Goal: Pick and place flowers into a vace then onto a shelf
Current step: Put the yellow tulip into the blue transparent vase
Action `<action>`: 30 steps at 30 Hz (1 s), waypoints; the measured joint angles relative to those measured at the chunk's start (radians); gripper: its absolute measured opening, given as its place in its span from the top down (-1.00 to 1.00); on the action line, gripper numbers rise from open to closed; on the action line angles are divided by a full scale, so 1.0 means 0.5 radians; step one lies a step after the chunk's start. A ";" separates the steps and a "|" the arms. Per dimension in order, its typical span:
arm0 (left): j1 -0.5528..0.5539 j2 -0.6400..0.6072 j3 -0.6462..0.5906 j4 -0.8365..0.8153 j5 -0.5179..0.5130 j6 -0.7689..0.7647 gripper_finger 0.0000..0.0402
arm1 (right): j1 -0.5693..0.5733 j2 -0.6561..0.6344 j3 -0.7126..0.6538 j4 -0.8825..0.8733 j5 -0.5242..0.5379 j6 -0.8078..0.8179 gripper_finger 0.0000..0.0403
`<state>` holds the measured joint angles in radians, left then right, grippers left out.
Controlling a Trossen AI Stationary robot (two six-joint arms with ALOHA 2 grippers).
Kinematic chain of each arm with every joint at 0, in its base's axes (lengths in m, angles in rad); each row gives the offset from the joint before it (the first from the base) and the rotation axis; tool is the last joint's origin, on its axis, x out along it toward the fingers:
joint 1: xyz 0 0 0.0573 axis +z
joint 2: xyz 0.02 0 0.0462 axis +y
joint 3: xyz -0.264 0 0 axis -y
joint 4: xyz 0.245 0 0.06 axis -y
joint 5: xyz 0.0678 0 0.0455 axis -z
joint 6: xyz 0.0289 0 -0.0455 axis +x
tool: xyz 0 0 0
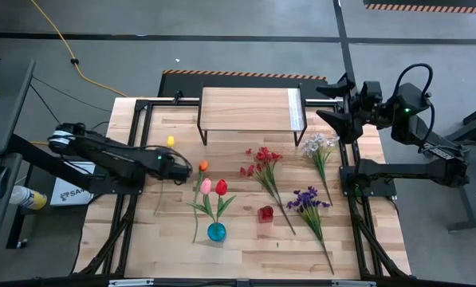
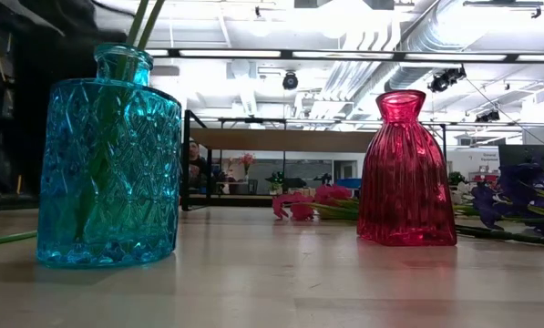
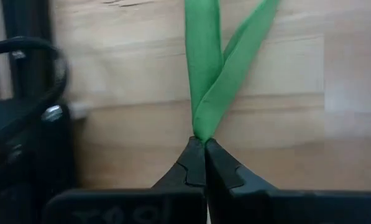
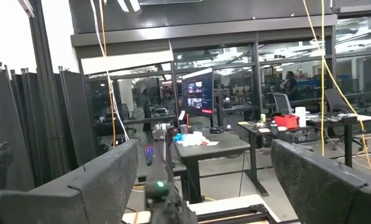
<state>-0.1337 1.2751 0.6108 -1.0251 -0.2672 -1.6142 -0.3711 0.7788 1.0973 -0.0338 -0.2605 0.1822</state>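
My left gripper (image 3: 205, 163) reaches low across the table, clamped on a stem (image 3: 205, 74); right gripper (image 1: 333, 97) raised by shelf (image 1: 245, 108), fingers spread.

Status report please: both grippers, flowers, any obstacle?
Left gripper shut on green stem. Right gripper open, raised beside shelf. Two tulips in blue vase. No obstacle seen.

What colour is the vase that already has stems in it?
Blue, with a cut diamond pattern; clearest in the low view.

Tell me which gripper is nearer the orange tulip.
Left. The left gripper is shut on a green stem right beside the orange tulip; the right gripper hangs open far across the table, past the shelf.
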 joint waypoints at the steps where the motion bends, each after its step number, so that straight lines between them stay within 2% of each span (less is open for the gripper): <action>1: -0.046 -0.052 0.014 -0.022 -0.006 -0.035 0.88 | -0.001 0.000 0.000 0.000 0.009 -0.001 -0.76; 7: -0.326 -0.317 0.240 -0.244 -0.113 -0.194 0.88 | 0.000 0.000 0.000 0.000 0.103 -0.013 -0.76; 14: -0.663 -0.374 0.657 -0.502 -0.106 -0.269 0.88 | -0.001 0.000 0.000 0.001 0.217 -0.016 -0.76; 22: -1.098 -0.241 1.029 -0.637 -0.088 -0.575 0.88 | -0.001 0.000 0.000 0.001 0.285 -0.016 -0.76; 26: -1.309 -0.105 1.218 -0.827 -0.215 -0.823 0.88 | -0.001 0.000 0.000 0.001 0.284 -0.016 -0.76; 29: -1.442 0.022 1.396 -1.126 -0.329 -1.071 0.88 | -0.001 0.000 0.000 0.001 0.283 -0.015 -0.76; 30: -1.475 0.053 1.439 -1.095 -0.399 -1.110 0.88 | -0.001 0.000 0.000 0.001 0.278 -0.010 -0.76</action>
<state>-0.8713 1.3019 1.3302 -1.5727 -0.4668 -2.1691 -0.3714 0.7788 1.0973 -0.0334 -0.1214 0.1772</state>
